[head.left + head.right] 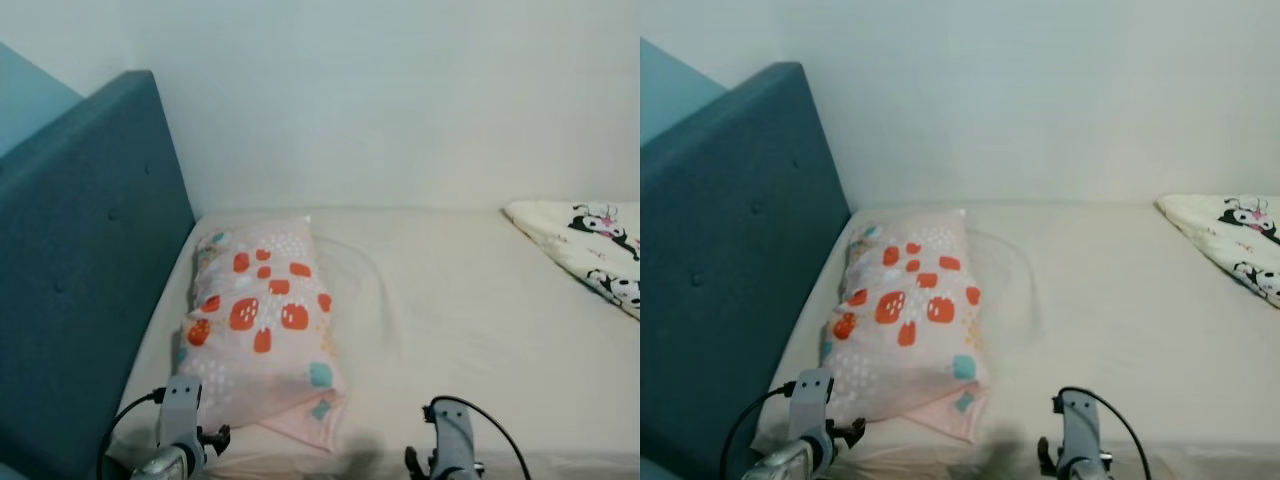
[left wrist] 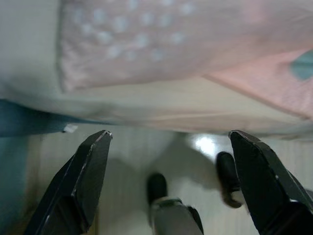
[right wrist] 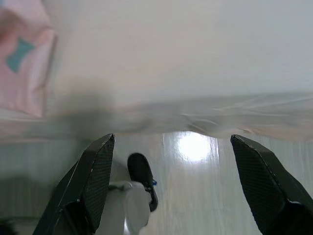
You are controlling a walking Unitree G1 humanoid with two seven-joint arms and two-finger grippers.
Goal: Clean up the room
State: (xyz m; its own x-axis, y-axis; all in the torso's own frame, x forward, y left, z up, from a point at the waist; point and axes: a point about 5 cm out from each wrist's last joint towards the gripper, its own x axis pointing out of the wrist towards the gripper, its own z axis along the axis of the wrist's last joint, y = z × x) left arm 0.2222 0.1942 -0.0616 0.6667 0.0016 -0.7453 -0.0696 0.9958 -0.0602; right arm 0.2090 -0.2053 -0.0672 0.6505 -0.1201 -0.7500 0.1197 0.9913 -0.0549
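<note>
From the head camera, a bed (image 1: pixel 470 330) with a cream sheet spreads across the scene, set against a pale wall (image 1: pixel 400 100). A teal padded headboard (image 1: pixel 80 270) rises along the robot's left side. A pink pillow (image 1: pixel 262 335) printed with orange-red patches, white dots and a few teal shapes lies on the sheet just beside the headboard, its near corner reaching toward the bed's front edge. At the far right, a white blanket (image 1: pixel 590 250) with black cartoon figures lies on the sheet, well apart from the pillow. The two silver wrists show at the lower edge, the left arm (image 1: pixel 178 430) near the pillow's near end and the right arm (image 1: pixel 450 445) over bare sheet.

In the left wrist view, the left gripper (image 2: pixel 168 171) hangs just off the bed's front edge, its two black fingers (image 2: pixel 85 181) spread wide with nothing between them. The pillow's dotted end (image 2: pixel 171 44) lies on the sheet beyond the fingertips. A glossy pale floor (image 2: pixel 132 156) and the robot's dark feet (image 2: pixel 157 186) show beneath.

In the right wrist view, the right gripper (image 3: pixel 171 171) likewise stands with its fingers (image 3: pixel 93 181) parted and empty, off the bed's edge. A corner of the pillow (image 3: pixel 24 68) shows to one side on the sheet.
</note>
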